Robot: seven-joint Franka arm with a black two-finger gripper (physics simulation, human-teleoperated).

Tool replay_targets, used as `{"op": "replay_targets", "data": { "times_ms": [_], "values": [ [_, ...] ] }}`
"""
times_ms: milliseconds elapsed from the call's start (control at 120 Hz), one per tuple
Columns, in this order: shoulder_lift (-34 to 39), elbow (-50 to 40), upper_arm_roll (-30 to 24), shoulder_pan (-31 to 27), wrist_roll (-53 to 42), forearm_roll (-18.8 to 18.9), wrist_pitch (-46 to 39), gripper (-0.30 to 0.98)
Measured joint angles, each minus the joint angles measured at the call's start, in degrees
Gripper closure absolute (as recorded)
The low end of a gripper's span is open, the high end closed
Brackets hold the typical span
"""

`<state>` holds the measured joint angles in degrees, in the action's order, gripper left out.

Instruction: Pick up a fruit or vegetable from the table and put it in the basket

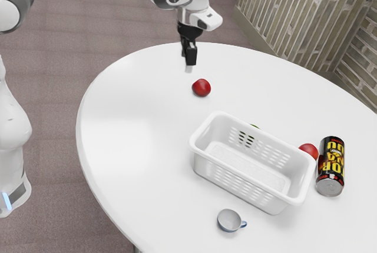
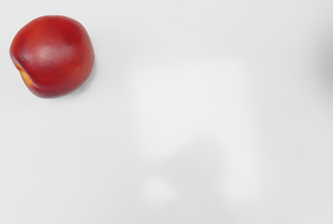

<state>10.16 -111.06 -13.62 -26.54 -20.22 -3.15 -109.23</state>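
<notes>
My gripper (image 1: 188,57) hangs over the far part of the white table, a short way from a red fruit (image 1: 201,87). In the wrist view the same red fruit (image 2: 52,56) lies on the white surface, apart from the hand, with a yellow hollow at one side. The white basket (image 1: 221,157) stands upright with its open top up, and its visible floor is bare. Behind its far wall sits a second red fruit (image 1: 308,150), partly hidden. A sliver of something green (image 1: 254,126) peeks over the same wall.
A dark can (image 1: 331,166) with yellow lettering stands beside the second red fruit, at the exterior view's right. A small cup (image 1: 229,220) with a blue handle is near the basket's front side. The round table's edge (image 1: 82,141) curves around at the exterior view's left.
</notes>
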Motion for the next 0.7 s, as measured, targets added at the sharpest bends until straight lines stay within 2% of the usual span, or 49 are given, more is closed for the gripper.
{"op": "replay_targets", "data": {
  "times_ms": [383,700],
  "values": [
    [-6.21,-1.65,0.09,-3.15,2.03,-1.24,-9.25,0.02],
    [-12.74,2.12,0.05,-3.67,2.87,-1.46,-14.03,0.02]
  ]
}}
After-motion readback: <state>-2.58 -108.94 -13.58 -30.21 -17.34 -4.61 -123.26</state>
